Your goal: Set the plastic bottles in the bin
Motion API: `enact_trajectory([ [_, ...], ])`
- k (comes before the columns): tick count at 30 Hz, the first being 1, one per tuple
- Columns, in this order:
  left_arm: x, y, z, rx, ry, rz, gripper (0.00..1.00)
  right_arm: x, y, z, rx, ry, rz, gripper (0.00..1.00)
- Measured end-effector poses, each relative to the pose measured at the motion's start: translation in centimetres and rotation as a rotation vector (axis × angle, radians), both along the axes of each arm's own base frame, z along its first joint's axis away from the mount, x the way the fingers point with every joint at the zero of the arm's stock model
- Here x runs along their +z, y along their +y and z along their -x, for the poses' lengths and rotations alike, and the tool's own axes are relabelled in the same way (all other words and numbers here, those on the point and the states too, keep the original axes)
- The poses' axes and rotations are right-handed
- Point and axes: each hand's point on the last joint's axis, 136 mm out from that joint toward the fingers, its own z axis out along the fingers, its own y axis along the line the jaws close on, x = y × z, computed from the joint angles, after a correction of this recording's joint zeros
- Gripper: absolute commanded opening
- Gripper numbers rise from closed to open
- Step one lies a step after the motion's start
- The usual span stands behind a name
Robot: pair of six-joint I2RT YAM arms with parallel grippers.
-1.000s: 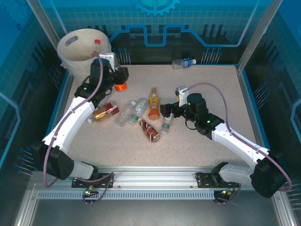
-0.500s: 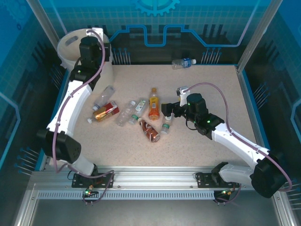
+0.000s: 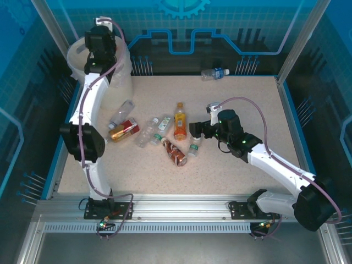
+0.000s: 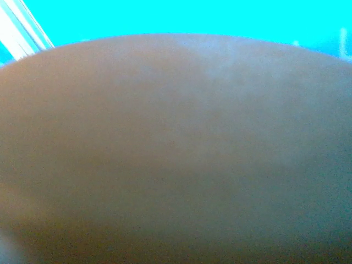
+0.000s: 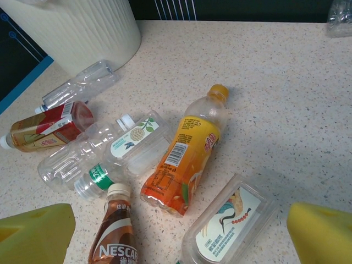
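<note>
The bin (image 3: 76,55) stands at the table's far left corner. My left gripper (image 3: 100,36) is raised over its rim; its jaws are hidden, and the left wrist view is a brown blur under cyan. Several plastic bottles lie mid-table: an orange one (image 5: 187,159), a brown Nescafe one (image 5: 113,239), a flat clear one with a crane label (image 5: 228,225), clear ones (image 5: 132,140), a red-labelled one (image 5: 47,125). My right gripper (image 5: 176,236) hovers open just above them, beside the flat clear bottle, with nothing between its yellow fingers (image 5: 322,234).
A blue-capped clear bottle (image 3: 214,73) lies alone by the back wall. One clear bottle (image 3: 121,113) rests near the bin's foot. Metal posts and blue walls enclose the table; open tabletop lies to the right and front.
The left arm has swung from the table up and back, from beside the bin to over its rim. An orange item at its gripper a second ago is no longer seen. The right arm stayed put.
</note>
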Motion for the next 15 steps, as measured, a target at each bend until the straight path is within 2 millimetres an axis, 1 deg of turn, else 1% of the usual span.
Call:
enact_trajectory([
  [2,0.0,1.5,-0.7,0.027,0.007,0.014,0.49,0.0,0.0,0.0,0.001,-0.002,0.003,1.0],
  [5,-1.0,3.7,-1.4,0.063,0.036,0.041,0.5,-0.1,0.0,0.0,0.005,-0.001,0.011,1.0],
  [8,-2.8,5.5,-1.7,0.085,0.084,0.077,0.5,-0.1,0.0,0.0,0.009,-0.005,0.018,1.0],
  [10,-4.5,6.6,-1.7,0.099,0.128,0.105,0.51,-0.1,0.0,0.0,0.009,-0.005,0.018,1.0],
  [15,-8.1,8.5,-1.6,0.127,0.204,0.162,0.6,-0.1,0.0,0.0,0.01,-0.006,0.02,1.0],
])
